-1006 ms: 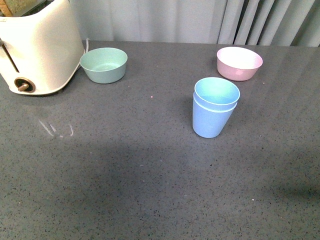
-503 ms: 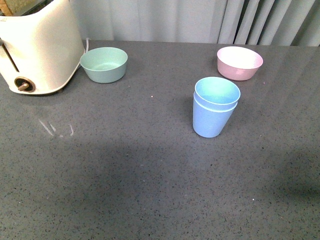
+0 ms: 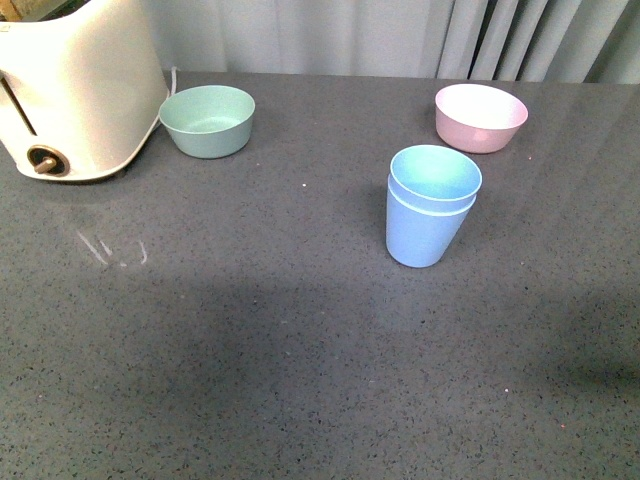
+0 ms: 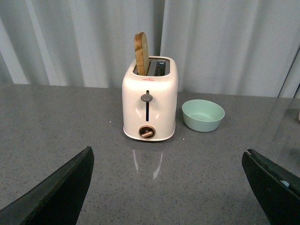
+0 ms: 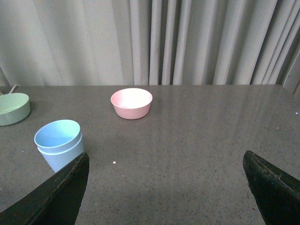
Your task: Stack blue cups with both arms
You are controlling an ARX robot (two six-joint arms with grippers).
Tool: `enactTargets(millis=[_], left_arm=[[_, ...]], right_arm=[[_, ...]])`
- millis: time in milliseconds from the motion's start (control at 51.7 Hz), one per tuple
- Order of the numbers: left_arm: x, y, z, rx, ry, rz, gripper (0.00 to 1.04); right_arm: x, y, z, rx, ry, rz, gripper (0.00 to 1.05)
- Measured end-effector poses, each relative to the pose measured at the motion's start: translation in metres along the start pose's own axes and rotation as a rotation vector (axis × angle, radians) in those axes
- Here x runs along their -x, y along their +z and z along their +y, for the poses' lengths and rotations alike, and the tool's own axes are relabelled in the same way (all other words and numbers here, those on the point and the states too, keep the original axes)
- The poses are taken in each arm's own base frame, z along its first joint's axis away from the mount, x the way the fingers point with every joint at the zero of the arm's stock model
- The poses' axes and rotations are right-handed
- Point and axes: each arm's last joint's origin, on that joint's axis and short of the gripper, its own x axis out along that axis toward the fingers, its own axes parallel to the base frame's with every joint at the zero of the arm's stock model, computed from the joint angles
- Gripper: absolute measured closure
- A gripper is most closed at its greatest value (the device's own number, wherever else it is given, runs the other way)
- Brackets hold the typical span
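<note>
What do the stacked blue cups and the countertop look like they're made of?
The blue cups look like matte plastic: even light blue colour, thin rims, no sharp glare. The countertop looks like polished stone or a stone-look composite: dark grey with fine speckles, and it faintly mirrors the toaster. I can't tell which.

Light blue cups [image 3: 430, 205], speckled grey table [image 3: 250, 350].

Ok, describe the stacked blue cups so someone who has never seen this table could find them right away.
Start from the big cream toaster at the far left of the grey speckled countertop; past the mint-green bowl beside it, look toward the pink bowl on the right. Just nearer than it stand the light blue tapered plastic cups, nested one inside the other: taller than either bowl, with two rims showing.
</note>
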Motion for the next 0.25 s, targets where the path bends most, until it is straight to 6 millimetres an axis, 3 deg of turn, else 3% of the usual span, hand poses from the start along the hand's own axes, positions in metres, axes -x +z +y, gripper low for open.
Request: enactTargets(millis=[252], left_arm=[[0.0,0.0,0.0,0.0,0.0,0.0,0.09]], right_arm=[[0.0,0.0,0.0,0.0,0.0,0.0,0.09]])
